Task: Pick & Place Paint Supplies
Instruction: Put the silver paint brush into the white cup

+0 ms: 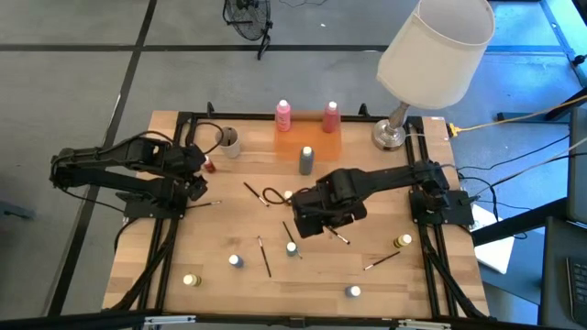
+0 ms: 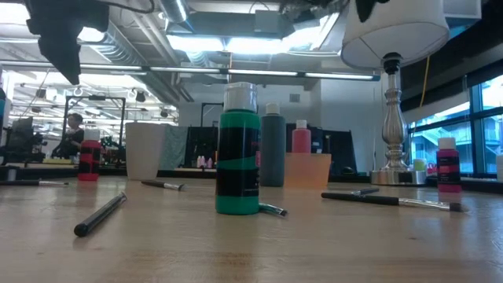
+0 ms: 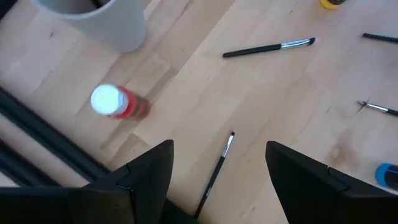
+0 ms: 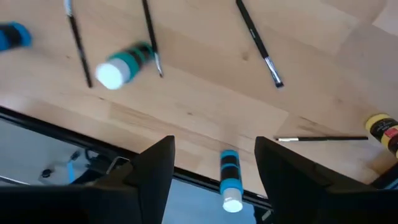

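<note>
My right gripper (image 1: 316, 220) (image 4: 214, 149) hangs open above the middle of the table, pointing down, with nothing between its fingers. Below it stand a green white-capped pot (image 4: 124, 62) (image 2: 237, 149), a blue pot (image 4: 230, 180) near the front edge and a yellow pot (image 4: 382, 127), with thin dark brushes (image 4: 258, 43) lying flat around them. My left gripper (image 1: 197, 183) (image 3: 219, 155) hangs open over the table's left side, above a brush (image 3: 214, 171) and beside a small red pot (image 3: 112, 101). Two pink bottles (image 1: 283, 115) stand upright on the orange tray (image 1: 321, 145), and a grey bottle stands on the table in front of it.
A beige cup (image 1: 227, 140) stands at the far left of the table. A table lamp (image 1: 404, 119) stands at the far right corner, with its shade above that corner. More pots (image 1: 236, 261) (image 1: 191, 280) and brushes (image 1: 264, 257) are scattered over the near half of the table.
</note>
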